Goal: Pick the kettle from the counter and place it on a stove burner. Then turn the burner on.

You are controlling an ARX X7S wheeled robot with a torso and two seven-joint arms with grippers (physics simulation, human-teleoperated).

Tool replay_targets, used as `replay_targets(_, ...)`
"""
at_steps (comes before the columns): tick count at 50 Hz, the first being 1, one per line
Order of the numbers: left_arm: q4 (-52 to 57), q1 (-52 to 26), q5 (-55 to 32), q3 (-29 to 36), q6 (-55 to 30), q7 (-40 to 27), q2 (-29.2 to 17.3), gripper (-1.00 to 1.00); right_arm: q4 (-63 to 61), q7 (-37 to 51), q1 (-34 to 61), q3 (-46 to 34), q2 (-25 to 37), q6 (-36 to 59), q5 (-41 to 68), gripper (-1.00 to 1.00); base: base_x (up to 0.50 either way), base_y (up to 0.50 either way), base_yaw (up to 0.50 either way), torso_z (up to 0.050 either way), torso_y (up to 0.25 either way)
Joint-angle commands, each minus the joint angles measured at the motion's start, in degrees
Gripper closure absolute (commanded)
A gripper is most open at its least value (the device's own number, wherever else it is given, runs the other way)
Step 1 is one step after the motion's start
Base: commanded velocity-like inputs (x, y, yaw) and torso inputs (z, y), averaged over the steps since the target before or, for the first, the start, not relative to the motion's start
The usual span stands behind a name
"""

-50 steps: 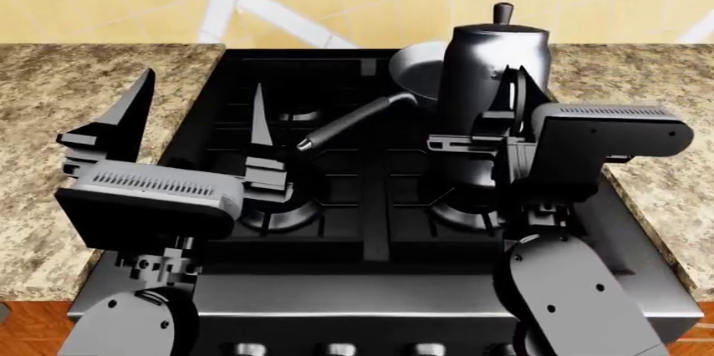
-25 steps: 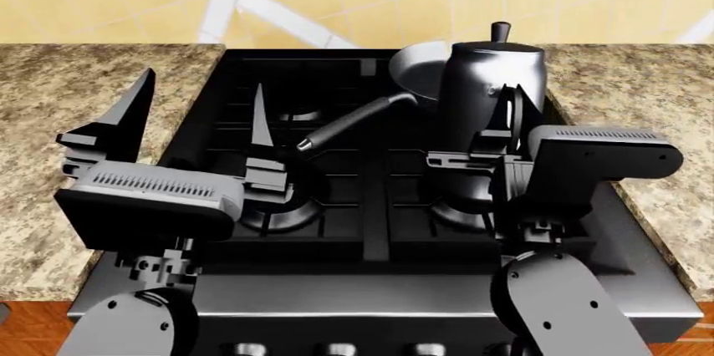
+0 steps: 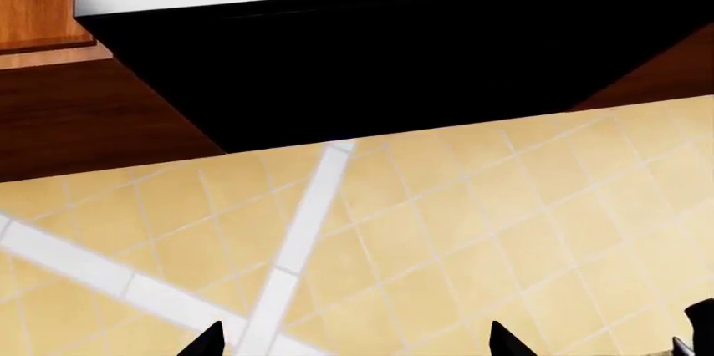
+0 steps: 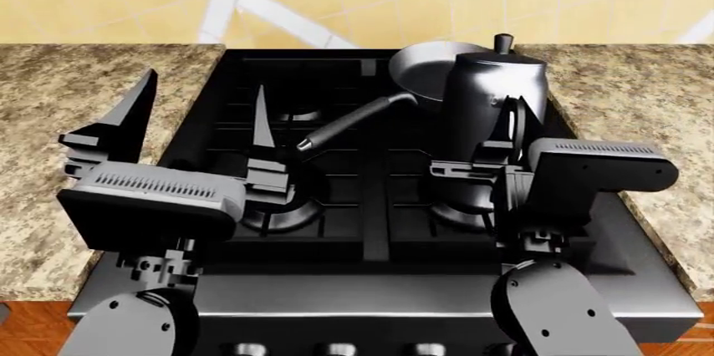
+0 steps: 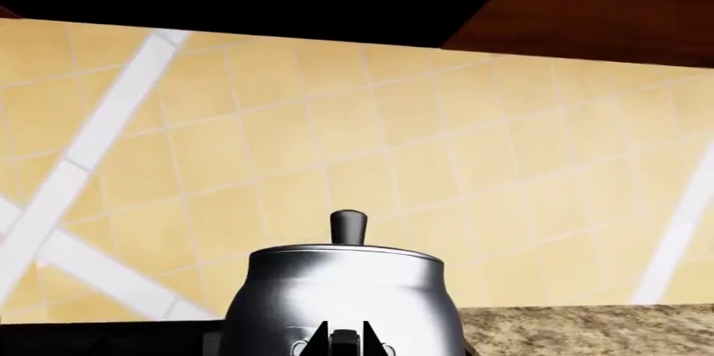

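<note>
Step in hand: placing. The right gripper (image 4: 504,126) is clenched on the kettle (image 4: 493,89), which stands upright over the near-right stove burner (image 4: 460,212); whether its base touches the grate cannot be told. The left gripper (image 4: 201,122) hangs spread wide over the stove's left side, holding nothing.

Judgement: next, seat the kettle squarely, release, then reach the control knobs (image 4: 334,348) at the near edge.

Kettle: tall, polished dark steel, black lid knob. Frying pan (image 4: 419,68): shallow, grey, long-handled, just left of the kettle. Counter (image 4: 79,97): speckled granite.
</note>
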Motion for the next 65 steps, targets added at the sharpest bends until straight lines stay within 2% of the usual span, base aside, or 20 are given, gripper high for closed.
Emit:
replay_targets(1,-0.08,-0.04,-0.13,0.19,0.10,-0.15,-0.20,-1.00,2.51,-0.02,-0.54,-0.22,0.01,-1.38,0.01,1.00,0.00,0.00,0.00,0.000,0.000)
replay_targets(14,-0.02,-0.07,-0.21,0.36,0.14,-0.41,-0.44,-1.00,3.94,-0.60,-2.19,-1.68,-0.30,-2.49,0.46,1.00,0.00,0.00,0.00,0.000,0.000)
replay_targets(15,0.00,-0.08,-0.21,0.38,0.13,-0.42,-0.46,-1.00,3.82,-0.57,-2.39,-1.74,-0.29,-2.44,0.52,-1.00,0.00,0.00,0.00,0.000,0.000)
replay_targets(45,0.22,-0.05,-0.49,0.93,0.24,-0.78,-1.04,-1.00,0.08,0.90,-5.95,-1.56,0.44,-3.10,1.71,-1.00,0.00,0.00,0.00,0.000,0.000)
replay_targets(65,0.32,-0.11,-0.91,1.08,0.23,-1.07,-1.31,-1.00,-6.92,2.10,-7.52,-1.80,1.75,-0.88,2.52,-1.00,0.00,0.00,0.00,0.000,0.000)
